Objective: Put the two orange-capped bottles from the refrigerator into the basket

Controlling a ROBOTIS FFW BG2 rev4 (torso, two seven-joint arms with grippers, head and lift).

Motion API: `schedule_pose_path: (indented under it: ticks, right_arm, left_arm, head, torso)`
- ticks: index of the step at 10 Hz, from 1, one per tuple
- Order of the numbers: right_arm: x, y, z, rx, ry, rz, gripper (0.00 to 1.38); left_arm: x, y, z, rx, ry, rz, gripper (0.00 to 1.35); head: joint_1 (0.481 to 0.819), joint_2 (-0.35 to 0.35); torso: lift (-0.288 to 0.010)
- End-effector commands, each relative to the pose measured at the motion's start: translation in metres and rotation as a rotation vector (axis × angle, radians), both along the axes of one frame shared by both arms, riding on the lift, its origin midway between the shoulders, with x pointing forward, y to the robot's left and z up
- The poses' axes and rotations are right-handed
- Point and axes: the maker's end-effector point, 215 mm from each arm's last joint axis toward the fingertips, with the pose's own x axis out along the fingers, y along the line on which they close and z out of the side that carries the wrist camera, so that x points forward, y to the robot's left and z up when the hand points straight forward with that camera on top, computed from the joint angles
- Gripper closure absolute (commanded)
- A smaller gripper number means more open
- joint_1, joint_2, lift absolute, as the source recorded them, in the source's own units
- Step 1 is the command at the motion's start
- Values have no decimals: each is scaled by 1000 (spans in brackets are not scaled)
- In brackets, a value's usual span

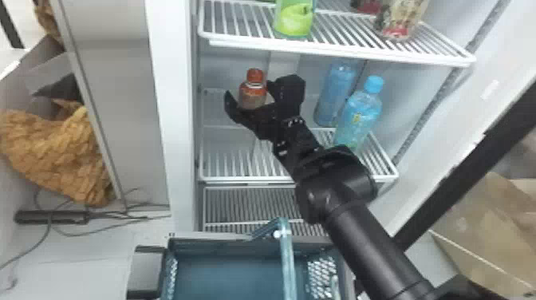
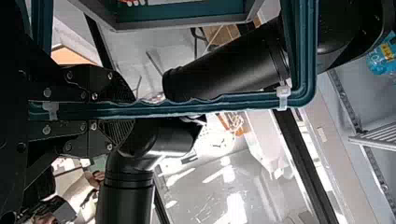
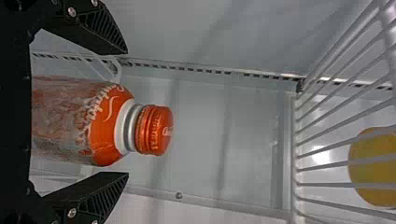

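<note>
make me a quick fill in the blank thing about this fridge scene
The right gripper is ____, not shut, around the orange-capped bottle.
The left gripper is shut on the basket's ____.
In the head view, the front bottle right of the right gripper has a ____ cap.
Missing words: open; handle; blue.

The left gripper [image 2: 133, 110] clasps the teal handle [image 2: 210, 105] of the basket [image 2: 182, 23] between two black fingers. An orange-and-white patch [image 2: 133, 2], perhaps part of a bottle, shows at the basket, while a blue bottle [image 2: 379, 61] and white wire shelf [image 2: 377, 136] appear in part.
</note>
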Motion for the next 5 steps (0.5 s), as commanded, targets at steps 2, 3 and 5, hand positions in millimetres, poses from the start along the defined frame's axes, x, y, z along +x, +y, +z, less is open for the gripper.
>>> schedule_pose_path:
  ticks: [2, 3, 5]
  right_arm:
    - [1, 0, -7, 16, 32, -1, 622]
    - [0, 0, -9, 22, 36, -1, 817]
    - [-4, 3, -8, 28, 31, 5, 820]
  left_arm:
    - [0, 0, 0, 0, 0, -1, 1194]
    - [-1, 0, 0, -1, 3, -1, 1194]
    - [-2, 1, -1, -2, 8, 0, 1194]
  head:
    - [695, -221]
    - [695, -221]
    - [695, -221]
  torso:
    - [-288]
    - [-288]
    - [-288]
